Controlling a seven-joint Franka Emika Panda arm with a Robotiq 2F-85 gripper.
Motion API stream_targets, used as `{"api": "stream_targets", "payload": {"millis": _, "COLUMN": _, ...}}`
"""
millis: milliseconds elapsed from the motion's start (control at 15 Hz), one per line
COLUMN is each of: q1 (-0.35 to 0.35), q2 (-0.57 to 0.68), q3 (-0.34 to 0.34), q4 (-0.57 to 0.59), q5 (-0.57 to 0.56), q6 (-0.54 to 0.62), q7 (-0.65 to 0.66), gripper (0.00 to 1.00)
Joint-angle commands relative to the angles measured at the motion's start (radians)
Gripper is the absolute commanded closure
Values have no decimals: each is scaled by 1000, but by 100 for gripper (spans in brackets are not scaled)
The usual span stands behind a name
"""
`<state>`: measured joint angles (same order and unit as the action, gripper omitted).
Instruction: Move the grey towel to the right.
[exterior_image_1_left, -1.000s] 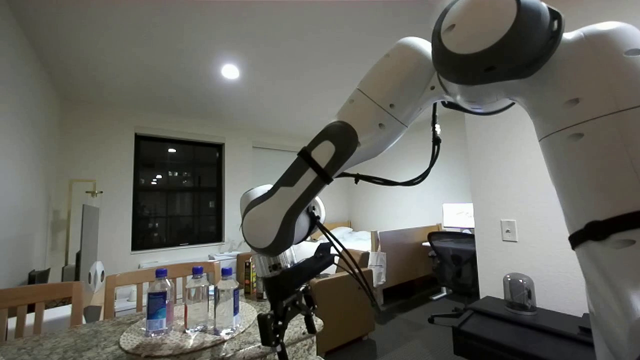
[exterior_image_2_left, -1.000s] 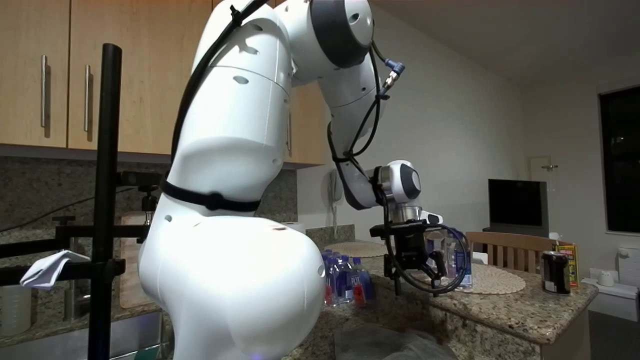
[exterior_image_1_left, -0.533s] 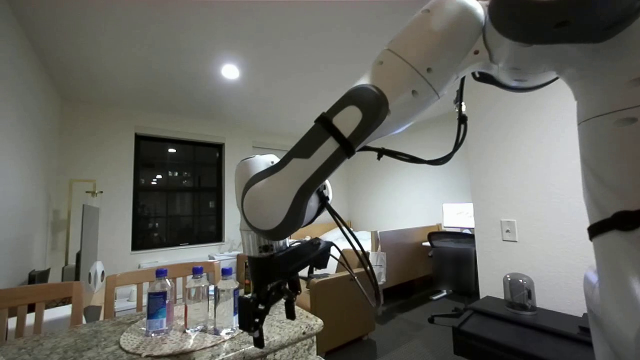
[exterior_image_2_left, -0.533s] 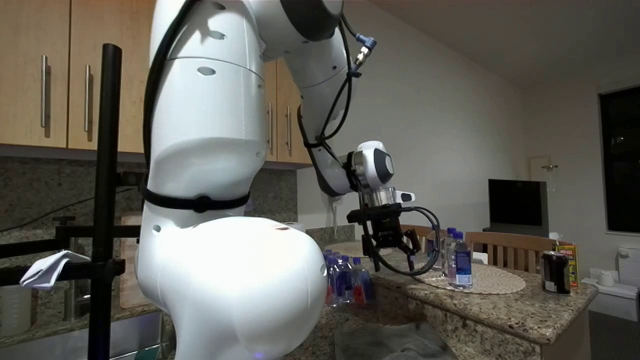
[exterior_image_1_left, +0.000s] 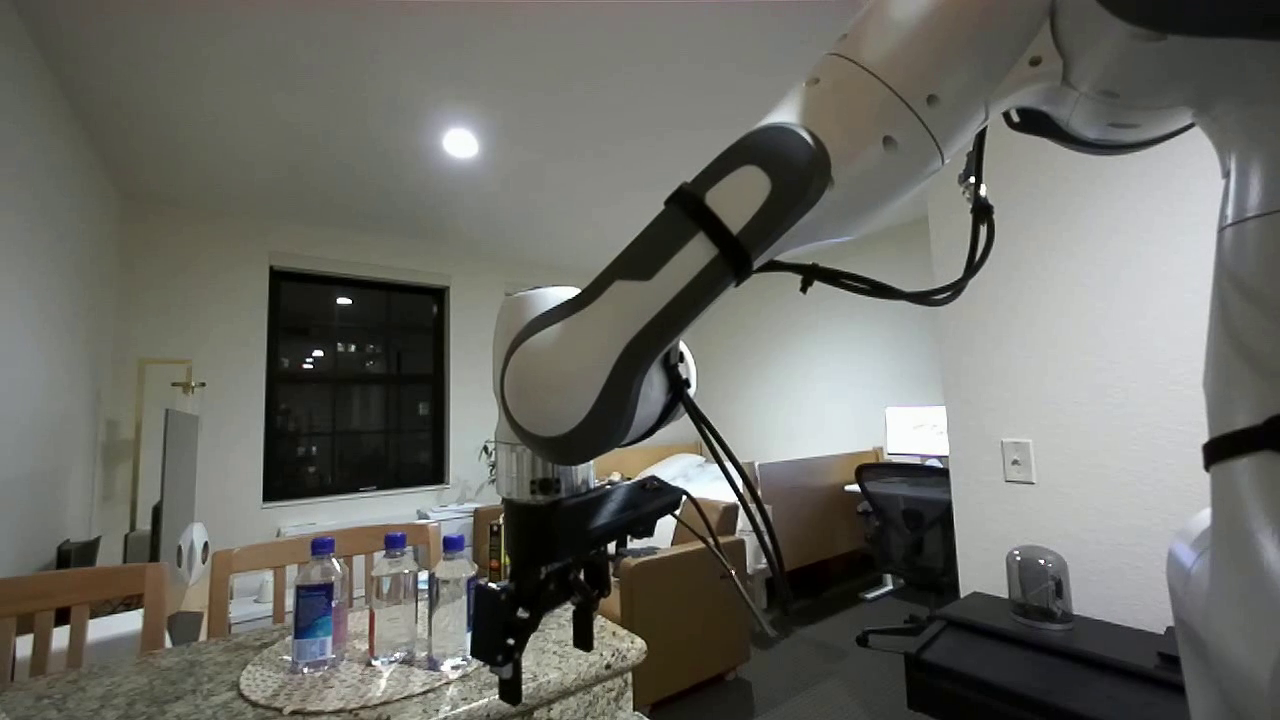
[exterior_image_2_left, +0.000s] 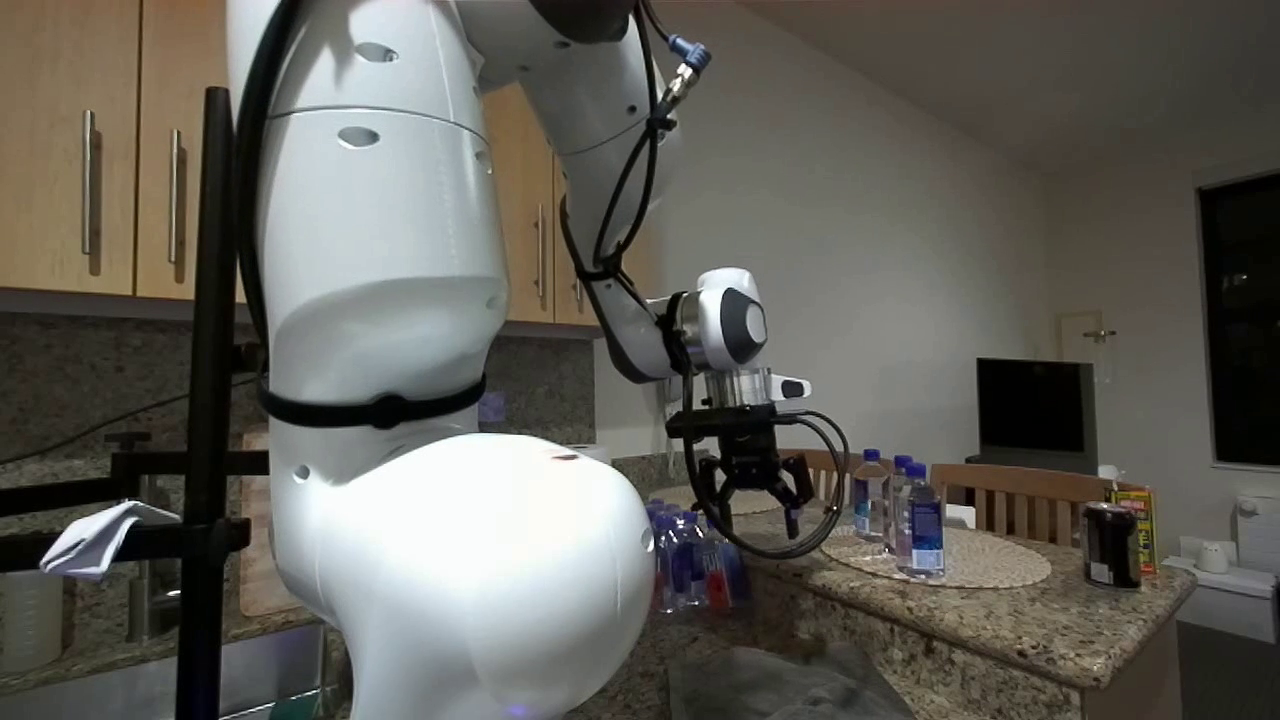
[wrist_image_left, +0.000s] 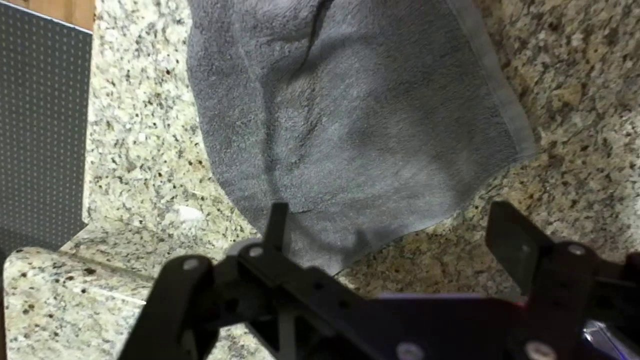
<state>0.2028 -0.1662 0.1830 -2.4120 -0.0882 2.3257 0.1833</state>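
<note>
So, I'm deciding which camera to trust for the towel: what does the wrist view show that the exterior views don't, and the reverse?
Only the wrist view clearly shows the deep crease in the grey towel and its paler hemmed edge.

Only the exterior views show the dark window and three blue-capped water bottles on a round woven placemat; an exterior view adds wooden cabinets.

Shared: the open claw, granite countertop, and the towel, though just part of it shows at the bottom of an exterior view.

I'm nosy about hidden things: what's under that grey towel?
In the wrist view, the grey towel lies on a speckled stone counter, which shows on either side. Whatever is directly beneath is covered and can't be seen.
</note>
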Motion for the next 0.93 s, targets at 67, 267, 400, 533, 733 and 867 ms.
{"api": "stream_targets", "payload": {"millis": 67, "q1": -8, "q2": 7, "q3": 10, "q4": -8, "q5": 35, "q6": -3, "q7": -27, "gripper": 0}}
{"api": "stream_targets", "payload": {"millis": 267, "q1": -8, "q2": 12, "q3": 10, "q4": -7, "q5": 38, "q6": -3, "q7": -29, "gripper": 0}}
{"api": "stream_targets", "payload": {"millis": 400, "q1": -8, "q2": 12, "q3": 10, "q4": -6, "q5": 38, "q6": -3, "q7": -29, "gripper": 0}}
{"api": "stream_targets", "payload": {"millis": 533, "q1": -8, "q2": 12, "q3": 10, "q4": -6, "q5": 38, "q6": -3, "q7": -29, "gripper": 0}}
{"api": "stream_targets", "payload": {"millis": 733, "q1": -8, "q2": 12, "q3": 10, "q4": -6, "q5": 38, "q6": -3, "q7": -29, "gripper": 0}}
{"api": "stream_targets", "payload": {"millis": 867, "q1": -8, "q2": 12, "q3": 10, "q4": -6, "q5": 38, "q6": -3, "q7": -29, "gripper": 0}}
